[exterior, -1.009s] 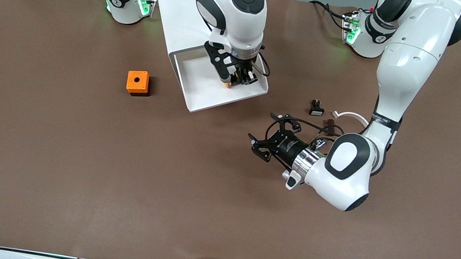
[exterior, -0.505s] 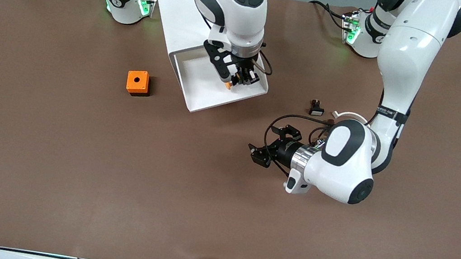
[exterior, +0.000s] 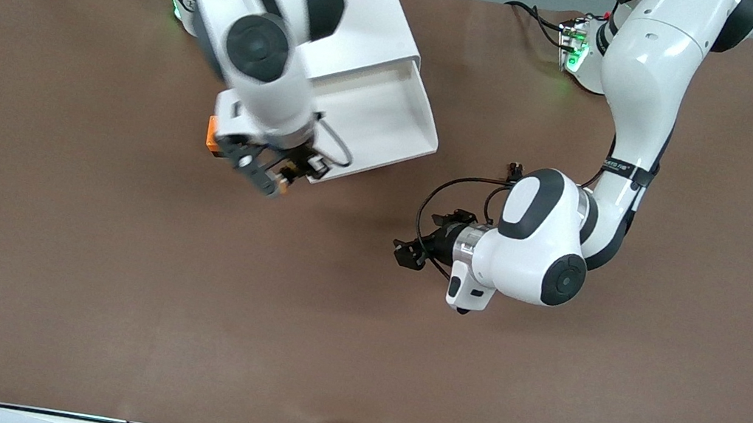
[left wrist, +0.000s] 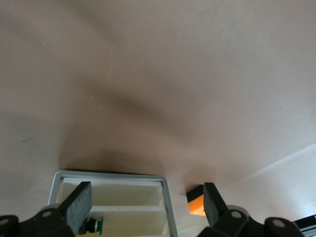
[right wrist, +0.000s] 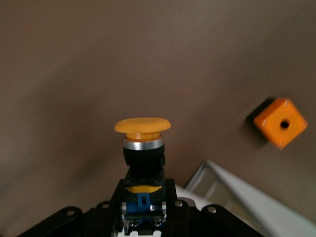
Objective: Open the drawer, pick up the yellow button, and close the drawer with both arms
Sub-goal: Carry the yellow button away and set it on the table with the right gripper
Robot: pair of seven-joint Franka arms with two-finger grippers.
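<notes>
The drawer (exterior: 379, 116) stands pulled out of the white cabinet (exterior: 369, 9), and its tray looks bare. My right gripper (exterior: 271, 177) is shut on the button (exterior: 282, 186) and holds it in the air over the table, just off the drawer's corner and beside the orange cube (exterior: 211, 134). In the right wrist view my right gripper (right wrist: 143, 200) grips the black-and-blue body, with the button's yellow cap (right wrist: 142, 125) pointing away. My left gripper (exterior: 408, 252) is open and empty, over the table and turned toward the cabinet. In the left wrist view its fingers (left wrist: 79, 206) frame the cabinet's front (left wrist: 118, 202).
The orange cube also shows in the right wrist view (right wrist: 280, 122) and the left wrist view (left wrist: 196, 205). A green-and-black part (left wrist: 92, 225) lies in a lower drawer. A small black part (exterior: 516, 167) lies by the left arm's elbow.
My right arm lifted the button out of the drawer and swung it toward the orange cube. My left gripper shifted slightly.
</notes>
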